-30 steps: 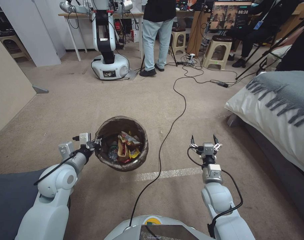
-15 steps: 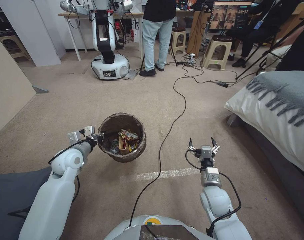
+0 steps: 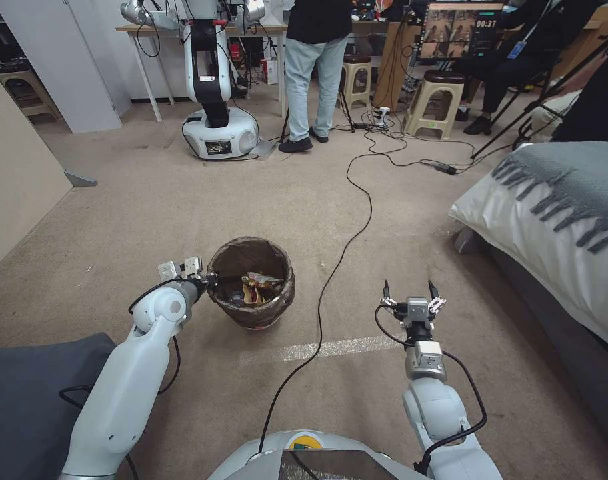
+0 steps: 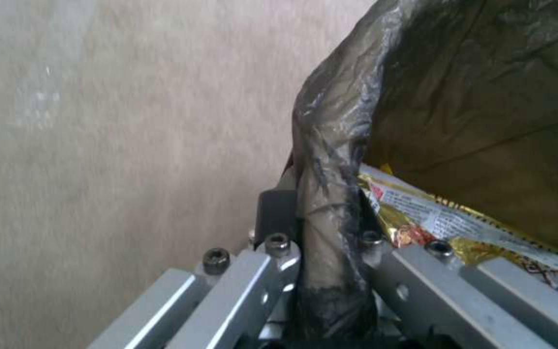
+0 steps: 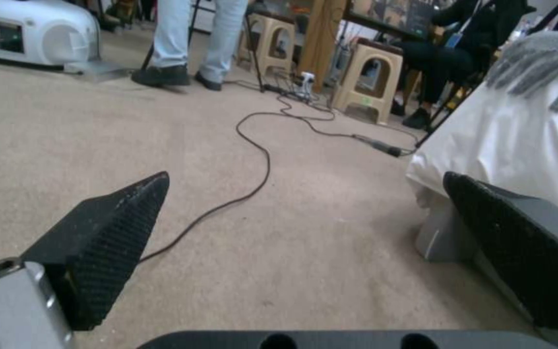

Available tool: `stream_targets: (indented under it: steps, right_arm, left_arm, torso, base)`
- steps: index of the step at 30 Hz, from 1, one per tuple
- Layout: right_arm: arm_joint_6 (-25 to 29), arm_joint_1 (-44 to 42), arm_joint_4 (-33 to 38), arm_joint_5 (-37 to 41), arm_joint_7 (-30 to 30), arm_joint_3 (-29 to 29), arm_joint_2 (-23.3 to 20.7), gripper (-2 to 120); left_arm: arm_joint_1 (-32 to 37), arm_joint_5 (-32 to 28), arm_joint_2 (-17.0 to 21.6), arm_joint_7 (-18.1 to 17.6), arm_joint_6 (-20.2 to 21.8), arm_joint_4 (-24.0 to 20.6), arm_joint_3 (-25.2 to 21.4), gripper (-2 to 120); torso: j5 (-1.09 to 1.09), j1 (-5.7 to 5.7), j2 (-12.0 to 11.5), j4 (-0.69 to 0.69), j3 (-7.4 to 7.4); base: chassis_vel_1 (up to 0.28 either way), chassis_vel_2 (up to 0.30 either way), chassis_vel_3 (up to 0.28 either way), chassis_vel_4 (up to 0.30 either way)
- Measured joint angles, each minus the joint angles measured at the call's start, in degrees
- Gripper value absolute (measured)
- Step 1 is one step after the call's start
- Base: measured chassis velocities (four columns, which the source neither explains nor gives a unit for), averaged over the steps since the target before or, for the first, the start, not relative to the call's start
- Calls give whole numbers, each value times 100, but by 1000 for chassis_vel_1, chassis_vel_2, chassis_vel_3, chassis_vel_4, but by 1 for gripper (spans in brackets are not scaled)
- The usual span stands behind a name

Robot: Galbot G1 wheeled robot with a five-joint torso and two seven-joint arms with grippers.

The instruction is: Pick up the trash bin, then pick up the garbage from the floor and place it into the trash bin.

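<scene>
Lowered trash bin (image 3: 252,283) — left pincer (image 3: 211,279) clamped on its rim, right pincer (image 3: 409,294) apart, well right.

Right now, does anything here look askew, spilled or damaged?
Nothing looks spilled or broken. The trash bin stands upright on the carpet with wrappers inside, its bag-covered rim pinched by the left gripper. The right gripper hangs open beside a black cable trailing across the floor.
</scene>
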Motion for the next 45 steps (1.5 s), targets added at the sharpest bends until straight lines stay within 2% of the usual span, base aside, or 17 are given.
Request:
stream_targets:
  steps: [8,17,19,21,24,26,31,33,34,36,38,39,40,42,43,44,45]
  right_arm:
    - [61,-3,-73,-9,14,6,-10,100]
    - [81,-27,-85,-6,19,21,-16,100]
    - [82,-27,-85,-6,19,28,-18,100]
    - [82,-24,-85,-4,19,43,-25,100]
    - [80,-15,-94,1,19,47,-33,100]
    - [75,7,-103,1,19,29,-31,100]
    - [48,54,-105,2,19,-8,-28,100]
    - [30,107,-114,2,22,-27,-39,100]
    - [30,107,-114,2,22,-27,-39,100]
    - [22,124,-114,9,26,-33,-45,100]
    - [26,128,-112,23,30,-40,-47,100]
    - [46,130,-111,48,38,-48,-46,100]
    - [46,130,-111,48,38,-48,-46,100]
    - [214,123,-121,61,42,-50,-35,100]
    - [350,115,-154,52,65,-44,-8,100]
    - [350,115,-154,52,65,-44,-8,100]
    - [445,109,-186,31,92,-39,24,100]
  left_arm:
    - [-63,-182,-127,-214,-4,405,172,0]
    - [-159,-162,-266,-219,-31,653,195,0]
    - [-152,-121,-266,-189,-31,647,192,2]
    - [-97,48,-247,-85,-27,535,168,11]
    - [-2,223,-173,13,-5,150,98,21]
    - [59,301,-91,30,-7,-331,-19,29]
    - [159,229,39,-83,-6,-1006,-195,44]
    - [346,339,181,-58,-5,-1584,-427,57]
    - [346,339,181,-58,-5,-1584,-427,57]
    - [602,669,253,84,-5,-2142,-673,68]
    - [753,844,260,156,-31,-2427,-773,72]
    - [1007,1241,235,307,-200,-2811,-891,78]
    - [1007,1241,235,307,-200,-2811,-891,78]
    - [1429,2179,56,616,-769,-3165,-1002,85]
    - [1755,2768,-138,783,-1426,-3236,-1028,92]
    - [1755,2768,-138,783,-1426,-3236,-1028,92]
    - [2013,3266,-340,849,-2002,-3225,-1035,95]
  torso:
    - [0,0,0,1,-1]
    - [6,0,1,1,-2]
    - [5,0,1,1,-2]
    - [-2,0,1,-1,-1]
    - [-9,0,0,0,1]
    - [2,0,0,-1,0]
    - [-1,0,0,-1,0]
    - [-2,0,0,-1,0]
    - [-2,0,0,-1,0]
    - [-1,0,0,0,0]
    - [-1,0,0,1,0]
    - [0,0,0,0,0]
    - [0,0,0,0,0]
    - [2,0,1,-1,-1]
    - [0,0,0,2,-1]
    - [0,0,0,2,-1]
    - [0,0,0,0,-1]
  base:
    - [0,0,0,0]
    - [0,0,0,0]
    - [0,0,0,0]
    - [0,0,0,0]
    - [0,0,0,0]
    - [0,0,0,0]
    - [0,0,0,0]
    - [0,0,0,0]
    - [0,0,0,0]
    - [0,0,0,0]
    - [0,0,0,0]
    - [0,0,0,0]
    - [0,0,0,0]
    - [0,0,0,0]
    - [0,0,0,0]
    - [0,0,0,0]
    - [0,0,0,0]
